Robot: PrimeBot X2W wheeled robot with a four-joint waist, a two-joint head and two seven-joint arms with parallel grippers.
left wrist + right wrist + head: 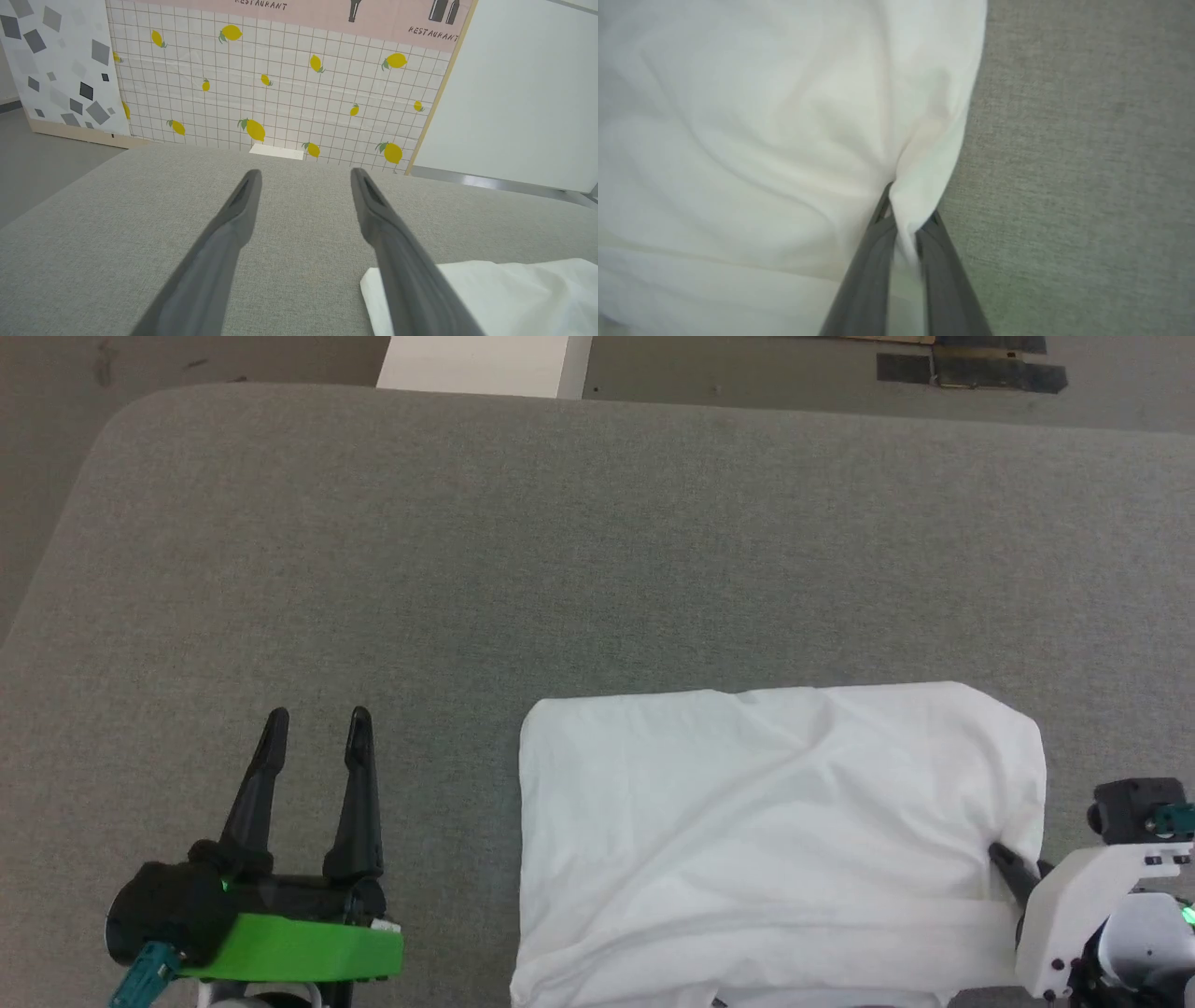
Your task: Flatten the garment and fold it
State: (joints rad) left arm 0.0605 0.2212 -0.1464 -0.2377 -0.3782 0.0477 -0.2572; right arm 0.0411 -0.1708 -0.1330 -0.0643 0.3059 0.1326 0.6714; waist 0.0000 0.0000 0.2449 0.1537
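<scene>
The garment (775, 840), a white thin-fabric shirt, lies folded into a rough rectangle on the grey table (560, 551), at the lower right of the head view. My right gripper (1006, 859) is shut on the garment's right edge. In the right wrist view the fabric (784, 140) is pinched between the two dark fingers (868, 261) and puckers toward them. My left gripper (313, 721) stands open over bare table to the left of the garment, nothing between its fingers. In the left wrist view the garment's corner (490, 289) shows at the lower right beside the right-hand finger.
A white box (485, 364) stands beyond the table's far edge. The table's rounded far-left corner (121, 420) drops to a grey floor. A lemon-patterned tiled wall panel (280, 84) rises behind the table in the left wrist view.
</scene>
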